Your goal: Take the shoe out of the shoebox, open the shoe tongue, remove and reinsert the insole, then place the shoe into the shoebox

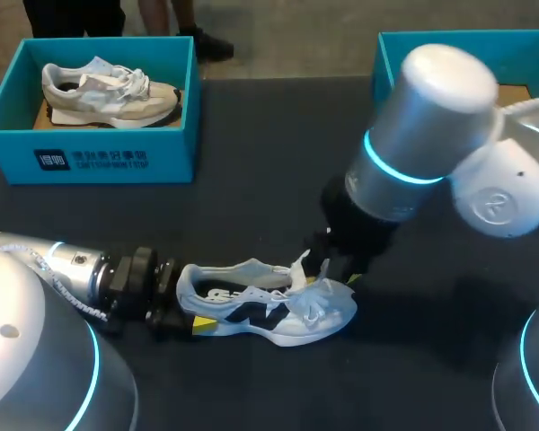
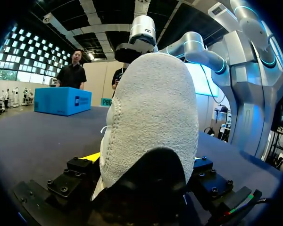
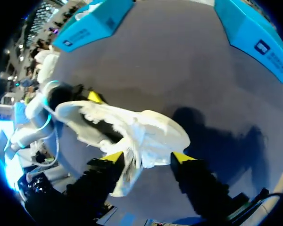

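Note:
A white shoe with black side marks point(image 1: 265, 305) stands upright on the dark table, toe to the right. My left gripper point(image 1: 181, 314) comes in from the left and is shut on the shoe's heel. In the left wrist view the fuzzy white heel point(image 2: 151, 117) fills the space between that gripper's point(image 2: 141, 181) fingers. My right gripper point(image 1: 337, 269) hangs over the toe and tongue. In the right wrist view its yellow tips stand apart, open point(image 3: 147, 157), with the shoe's tongue and loose laces point(image 3: 146, 134) between them.
A blue shoebox point(image 1: 117, 157) at the back left holds a second, beige shoe point(image 1: 108, 90). Another blue shoebox point(image 1: 388, 49) stands at the back right, largely hidden behind my right arm. Bare table lies between the boxes and the shoe.

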Robot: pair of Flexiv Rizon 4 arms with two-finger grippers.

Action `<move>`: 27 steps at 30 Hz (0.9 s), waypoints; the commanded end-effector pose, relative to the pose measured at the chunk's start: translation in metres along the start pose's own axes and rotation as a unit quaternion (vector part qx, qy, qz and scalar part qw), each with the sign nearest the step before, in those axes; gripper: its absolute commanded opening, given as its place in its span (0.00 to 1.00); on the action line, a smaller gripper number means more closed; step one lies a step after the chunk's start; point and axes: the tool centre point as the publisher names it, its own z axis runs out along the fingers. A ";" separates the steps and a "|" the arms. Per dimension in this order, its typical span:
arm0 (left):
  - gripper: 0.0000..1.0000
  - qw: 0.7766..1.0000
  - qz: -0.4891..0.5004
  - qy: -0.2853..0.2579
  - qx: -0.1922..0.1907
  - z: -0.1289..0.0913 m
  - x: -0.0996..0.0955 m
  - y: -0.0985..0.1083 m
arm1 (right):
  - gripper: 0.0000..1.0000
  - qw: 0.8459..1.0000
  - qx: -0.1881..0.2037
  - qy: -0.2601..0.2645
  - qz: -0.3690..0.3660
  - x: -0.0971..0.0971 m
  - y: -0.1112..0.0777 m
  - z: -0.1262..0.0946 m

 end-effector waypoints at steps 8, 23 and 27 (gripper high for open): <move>0.00 1.000 0.000 -0.001 0.000 0.001 0.000 0.002 | 1.00 0.997 -0.004 0.033 -0.068 0.028 -0.014 -0.049; 0.00 1.000 0.000 -0.001 0.000 0.001 0.000 0.002 | 0.12 0.941 0.013 -0.095 -0.326 0.088 -0.004 -0.087; 0.00 1.000 0.000 -0.001 0.000 0.001 0.000 0.002 | 0.00 0.884 0.004 -0.064 -0.464 0.100 -0.001 -0.087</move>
